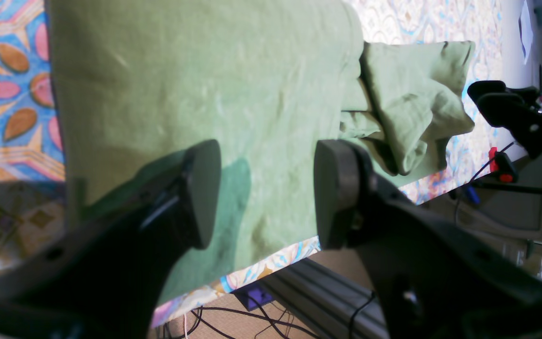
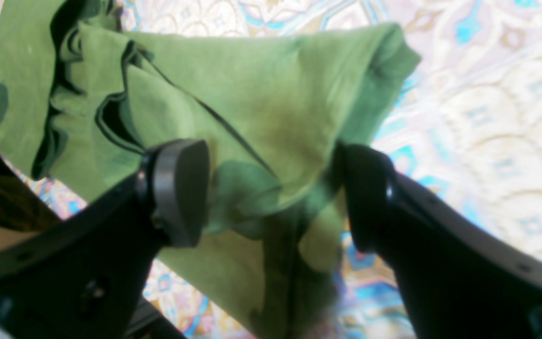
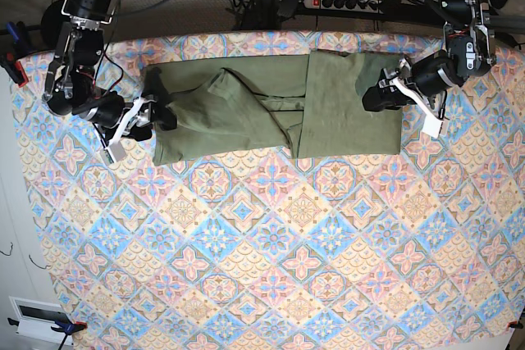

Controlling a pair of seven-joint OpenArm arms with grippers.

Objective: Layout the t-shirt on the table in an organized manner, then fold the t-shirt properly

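The t-shirt (image 3: 271, 116) is lying across the far part of the table (image 3: 271, 268), stretched sideways as a long band; in the base view its right portion is sitting flat and smooth, while its left portion is bunching into creases and overlapping layers. The left gripper (image 1: 266, 193) is hovering over the smooth end of the shirt, near the table's edge; its jaws are standing apart with nothing between them, and its shadow is falling on the cloth below. The right gripper (image 2: 275, 193) is hanging over the crumpled end; its jaws are spread wide and are clamping nothing, with green cloth showing in the gap beneath; whether a finger is touching the cloth I cannot tell. In the left wrist view the right gripper is showing as a black shape beyond the rumpled end; cables (image 1: 233, 320) are trailing below the table's edge.
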